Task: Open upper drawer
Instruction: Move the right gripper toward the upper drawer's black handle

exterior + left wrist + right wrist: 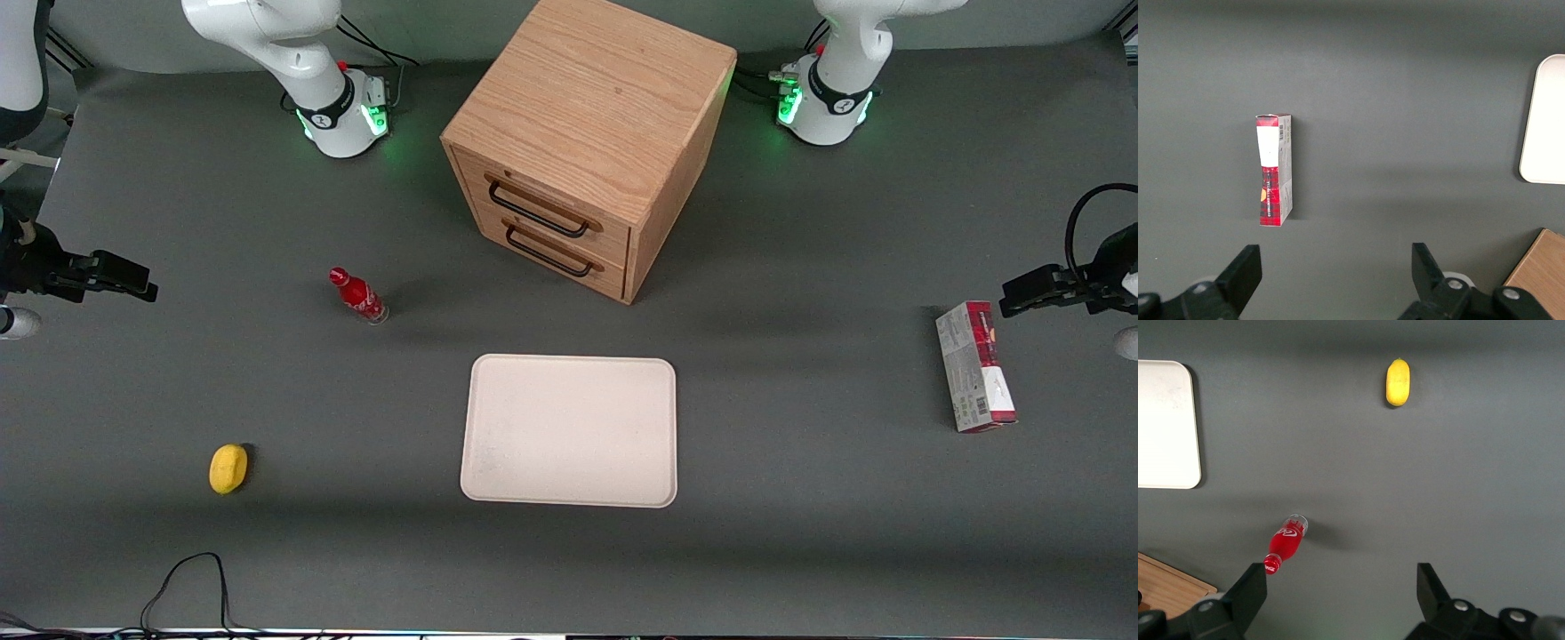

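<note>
The light oak cabinet (596, 98) stands at the middle of the table, far from the front camera. Its upper drawer (569, 197) is shut, with a thin black bar handle (538, 212). The matching bottom drawer (562, 249) below it is shut too. My gripper (142, 286) hangs above the table at the working arm's end, well apart from the cabinet, and holds nothing. In the right wrist view the gripper (1341, 593) is open, with both black fingers (1251, 590) wide apart over bare grey table. A corner of the cabinet (1165, 587) shows there.
A red bottle (357, 296) stands between my gripper and the cabinet and also shows in the right wrist view (1288, 542). A white tray (569, 431) lies in front of the drawers. A yellow lemon (228, 468) lies nearer the front camera. A red box (973, 366) lies toward the parked arm's end.
</note>
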